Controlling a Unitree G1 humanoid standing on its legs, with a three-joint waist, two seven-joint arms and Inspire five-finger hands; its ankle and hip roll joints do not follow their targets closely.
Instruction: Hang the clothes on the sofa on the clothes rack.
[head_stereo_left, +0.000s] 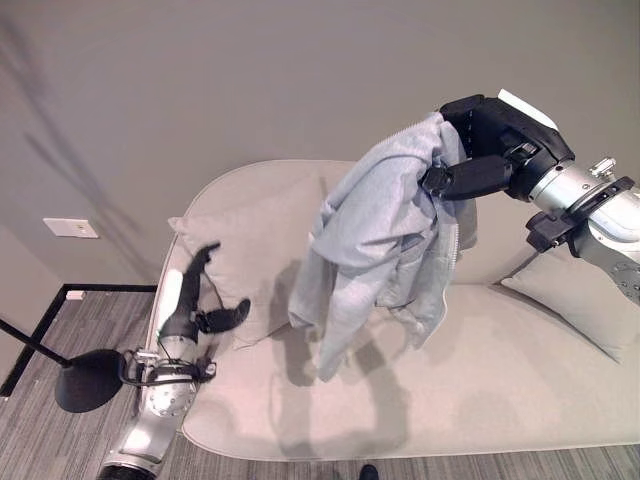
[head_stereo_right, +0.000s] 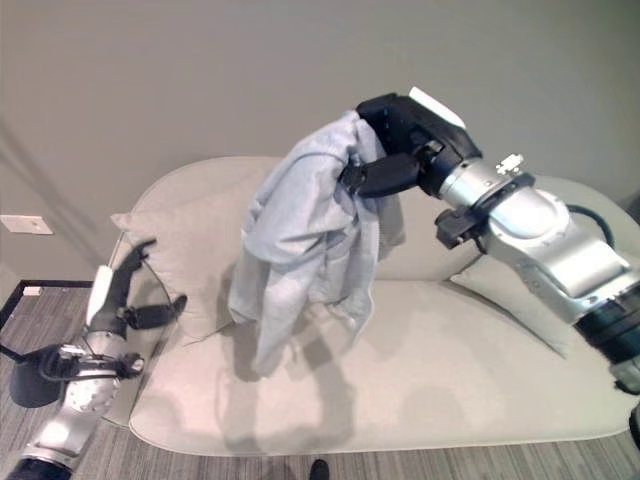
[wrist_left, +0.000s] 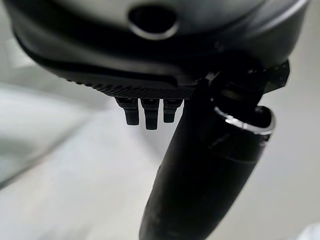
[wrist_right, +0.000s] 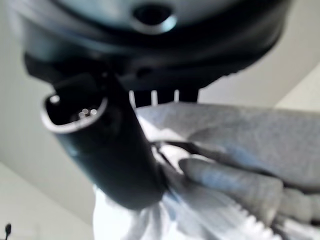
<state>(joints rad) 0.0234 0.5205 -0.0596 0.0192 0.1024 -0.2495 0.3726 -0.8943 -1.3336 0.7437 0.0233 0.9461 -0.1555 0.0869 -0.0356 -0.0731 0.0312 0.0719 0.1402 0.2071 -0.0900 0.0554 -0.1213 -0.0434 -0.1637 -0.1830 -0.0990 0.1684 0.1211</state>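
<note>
We're gripping the light grey fabric hoodie (head_stereo_left: 385, 235) in the right robot hand (head_stereo_left: 492, 150), fingers curled round it, holding it up above the beige sofa (head_stereo_left: 520, 385). Left robot hand (head_stereo_left: 195, 300) is hanging open near the sofa's left end, beside the beige cushion (head_stereo_left: 255, 235).

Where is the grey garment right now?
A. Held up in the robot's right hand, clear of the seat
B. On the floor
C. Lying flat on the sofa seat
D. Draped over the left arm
A: the right hand grips the grey garment, which hangs above the sofa.
</note>
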